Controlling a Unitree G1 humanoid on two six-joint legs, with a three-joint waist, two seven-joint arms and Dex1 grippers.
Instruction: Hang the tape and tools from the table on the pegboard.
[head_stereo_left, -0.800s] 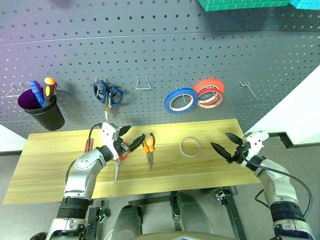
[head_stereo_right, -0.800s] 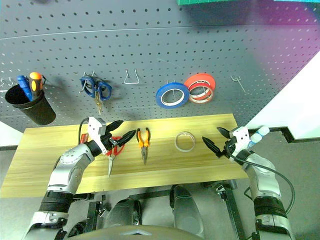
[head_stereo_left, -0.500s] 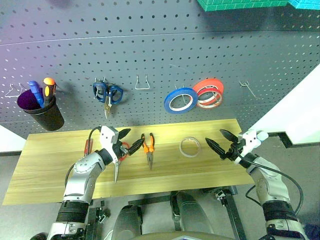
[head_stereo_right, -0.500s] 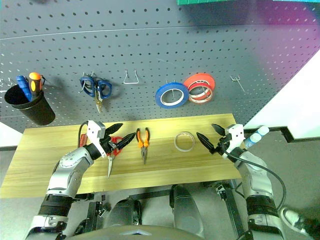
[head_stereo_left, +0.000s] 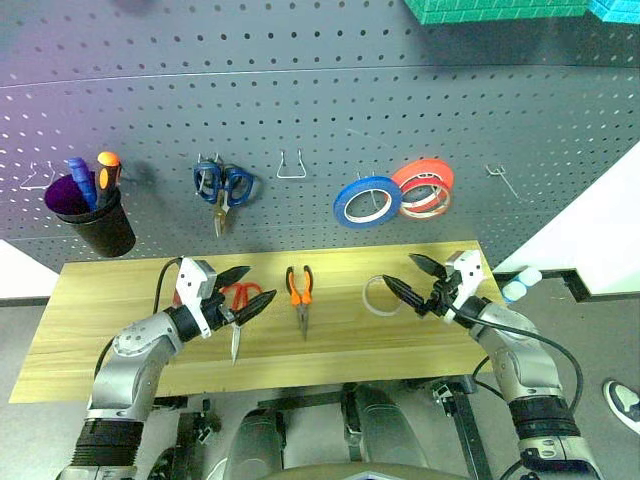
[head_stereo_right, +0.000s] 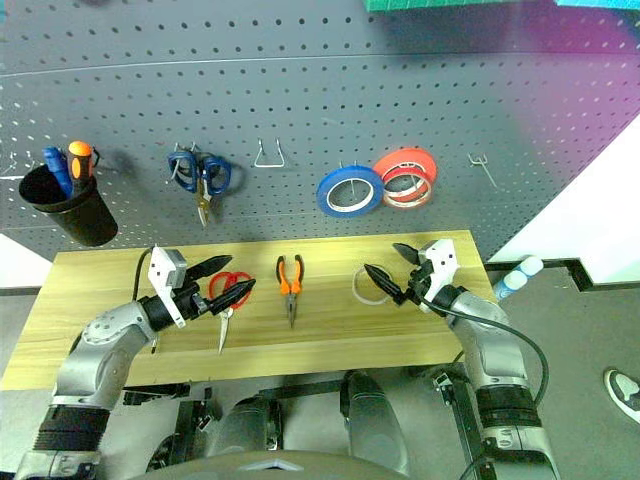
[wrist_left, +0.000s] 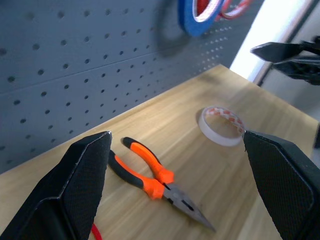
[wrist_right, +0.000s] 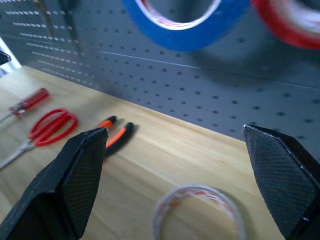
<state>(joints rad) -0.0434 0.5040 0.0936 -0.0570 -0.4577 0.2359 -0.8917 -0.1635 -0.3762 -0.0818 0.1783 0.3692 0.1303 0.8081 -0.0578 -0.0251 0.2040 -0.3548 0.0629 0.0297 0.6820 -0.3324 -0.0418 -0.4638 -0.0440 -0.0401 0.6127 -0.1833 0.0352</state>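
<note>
Nothing from the bench (head_stereo_left: 100, 330) has been hung yet, so this looks like the opening reach for a first pick. Taking the pliers (head_stereo_left: 299, 296) as the landmark, lying flat near the middle of the bench with their nose toward the robot: the red-handled scissors (head_stereo_left: 238, 305) lie just to their left, and the slim red-handled screwdriver (wrist_right: 29, 101) is further left again, beyond the scissors. The whitish tape (head_stereo_left: 378, 296) lies flat to the right of the pliers, apart from them. The left gripper (head_stereo_left: 240, 291) hovers over the scissors with its fingers spread wide and nothing between them; the right gripper (head_stereo_left: 408, 278) hangs at the tape's right rim, fingers likewise wide apart and empty. Above the pliers on the pegboard (head_stereo_left: 320, 120) a bare wire hook (head_stereo_left: 291, 166) is free, with blue-handled scissors (head_stereo_left: 222, 186) hung to its left and a blue roll (head_stereo_left: 364, 200) and red roll (head_stereo_left: 424, 187) to its right. The right arm seems closest to a grasp: the likely next move is to lower one finger inside the ring, pinch its thin wall, then lift it toward a free hook. The flat, thin ring may slide rather than be caught.
</note>
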